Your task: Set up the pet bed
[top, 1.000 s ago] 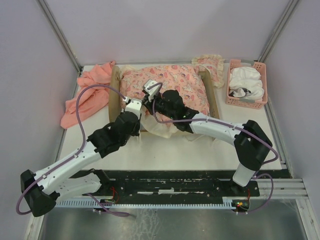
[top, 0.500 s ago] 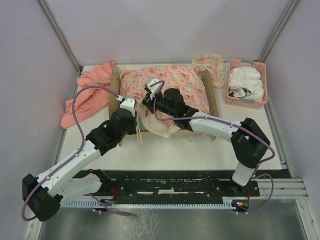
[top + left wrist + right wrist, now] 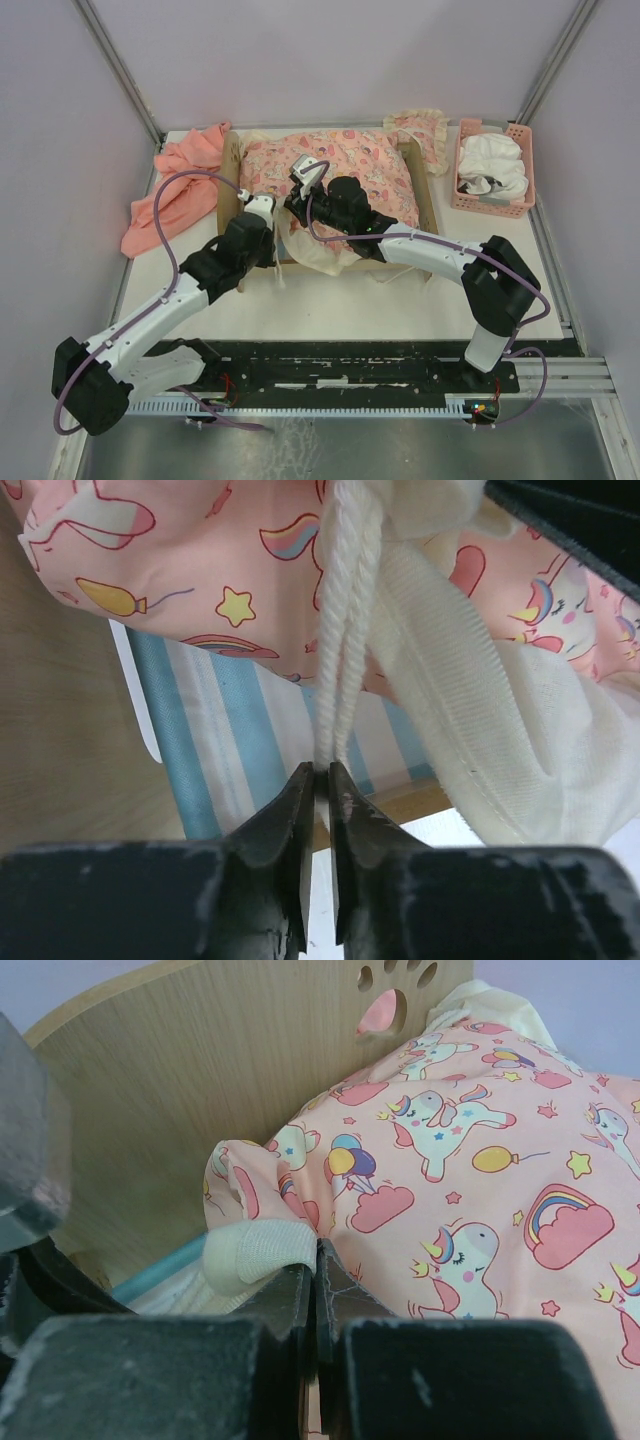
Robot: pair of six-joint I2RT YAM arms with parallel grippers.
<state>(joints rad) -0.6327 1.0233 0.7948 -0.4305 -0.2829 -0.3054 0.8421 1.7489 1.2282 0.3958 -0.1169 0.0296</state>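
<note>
White desk, lavender walls on three sides. At far left we record a salmon-pink cloth (image 3: 172, 195), crumpled, just beside the pet bed (image 3: 429, 205). The bed stands at far centre with its headboard to the left. Its striped base (image 3: 200, 750) shows beneath a pink unicorn-print cushion (image 3: 350, 165). The left hand (image 3: 318, 772) is at the bed's near left corner, pinching a white cord (image 3: 345, 610) that runs up beside cream fabric. The right hand (image 3: 315, 1260), just to the right, has its fingers pressed together at the cushion's cream-edged corner; whether fabric is caught we cannot tell. A frilled pillow (image 3: 422, 130) lies at the bed's far right corner. At far right, a pink basket (image 3: 461, 160) holds white cloth (image 3: 492, 160).
</note>
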